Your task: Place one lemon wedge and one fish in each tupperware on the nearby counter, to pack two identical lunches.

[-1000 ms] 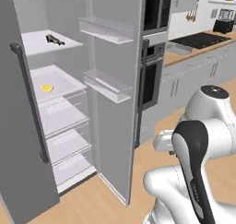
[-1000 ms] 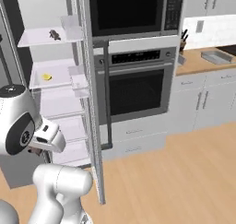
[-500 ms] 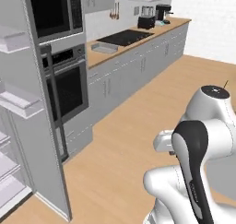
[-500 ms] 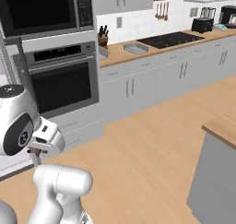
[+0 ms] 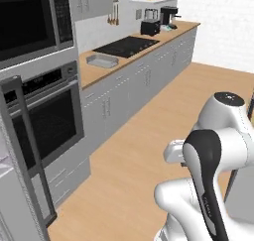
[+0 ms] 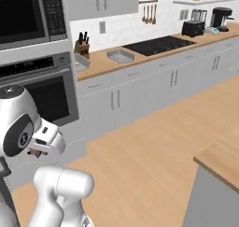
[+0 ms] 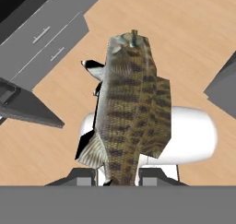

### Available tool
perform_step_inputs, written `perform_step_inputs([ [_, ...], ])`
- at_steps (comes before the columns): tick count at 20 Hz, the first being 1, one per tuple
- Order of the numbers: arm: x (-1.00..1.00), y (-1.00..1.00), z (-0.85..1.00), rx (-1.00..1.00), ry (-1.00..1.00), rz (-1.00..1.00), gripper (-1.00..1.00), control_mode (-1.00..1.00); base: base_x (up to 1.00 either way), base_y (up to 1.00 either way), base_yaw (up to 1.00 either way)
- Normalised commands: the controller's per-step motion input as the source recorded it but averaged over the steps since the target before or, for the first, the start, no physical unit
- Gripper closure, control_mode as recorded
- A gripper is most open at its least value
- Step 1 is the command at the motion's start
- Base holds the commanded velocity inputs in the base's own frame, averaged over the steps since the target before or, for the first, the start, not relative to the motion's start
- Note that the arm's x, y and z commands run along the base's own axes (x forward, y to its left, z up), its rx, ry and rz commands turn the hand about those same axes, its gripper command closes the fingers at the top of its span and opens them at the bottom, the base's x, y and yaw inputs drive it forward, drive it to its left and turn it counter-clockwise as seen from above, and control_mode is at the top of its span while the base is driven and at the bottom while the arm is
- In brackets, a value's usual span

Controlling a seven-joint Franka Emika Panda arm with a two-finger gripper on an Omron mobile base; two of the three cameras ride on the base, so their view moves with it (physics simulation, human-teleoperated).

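While no readable brand, label or writing shows anywhere, the fish (image 7: 131, 112) is plain in the hand view: brown, mottled with darker bars, pale fin at the lower left. Its long axis runs straight up the hand view, one end down between the fingers (image 7: 84, 176), the other end pointing away from the hand toward the wood floor (image 7: 193, 29). Fingers pinch the fish at its lower end, one dark tip on each side. Which end is head or tail, cannot tell for sure.

Fish hangs over the floor, well apart from the table (image 6: 154, 51), the long light-brown worktop over grey cabinet fronts (image 5: 149, 81) along the far wall. On that table: a grey tray (image 6: 120, 56), a black stovetop (image 6: 158, 45), a knife block (image 6: 82, 47), a toaster (image 6: 192, 29) and a coffee maker (image 6: 221, 18). Wall oven (image 5: 47, 121) sits left of the cabinets, microwave (image 5: 34, 22) above it. Corner of another wood top (image 6: 224, 158) shows low right in the right base view.
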Motion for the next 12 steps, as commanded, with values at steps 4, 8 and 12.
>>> perform_step_inputs([
  [4,0.0,0.0,0.0,0.0,0.0,0.0,1.0,1.0,1.0,-0.24,0.0],
  [8,0.0,0.0,0.0,0.0,0.0,0.0,1.0,1.0,1.0,-0.11,0.11],
  [12,0.0,0.0,0.0,0.0,0.0,0.0,1.0,1.0,1.0,-0.23,0.39],
])
